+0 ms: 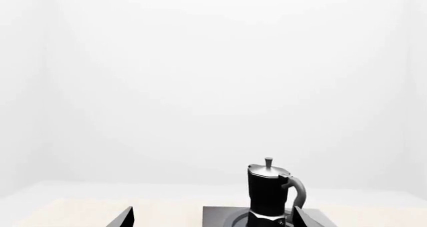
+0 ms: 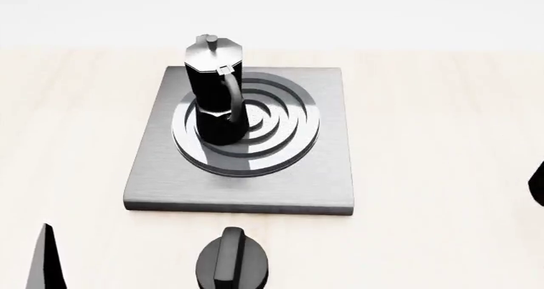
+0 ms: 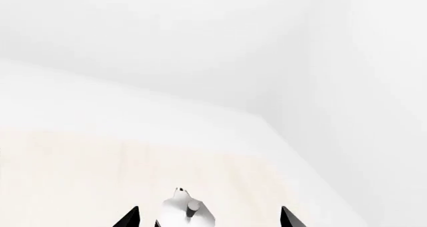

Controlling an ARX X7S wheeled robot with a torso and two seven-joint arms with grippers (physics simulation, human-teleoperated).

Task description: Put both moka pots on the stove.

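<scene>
One moka pot [image 2: 214, 91], black with a silver lid, stands upright on the left part of the stove's [image 2: 323, 174] ring burner. In the left wrist view this moka pot [image 1: 270, 189] rises beyond my open left gripper [image 1: 213, 222], close to one fingertip [image 1: 303, 219], and nothing is held. Only one left finger [image 2: 44, 257] shows in the head view, at the bottom left. The second moka pot's silver lid [image 3: 187, 213] lies between the widely spread fingers of my open right gripper [image 3: 209, 220], low on a pale tabletop. This second pot shows in part at the head view's right edge.
A squat black round knob [image 2: 231, 263] sits on the pale wooden table [image 2: 442, 111] just in front of the stove. A dark sliver [image 2: 538, 184] of the second moka pot pokes in at the head view's right edge. White walls stand behind the table.
</scene>
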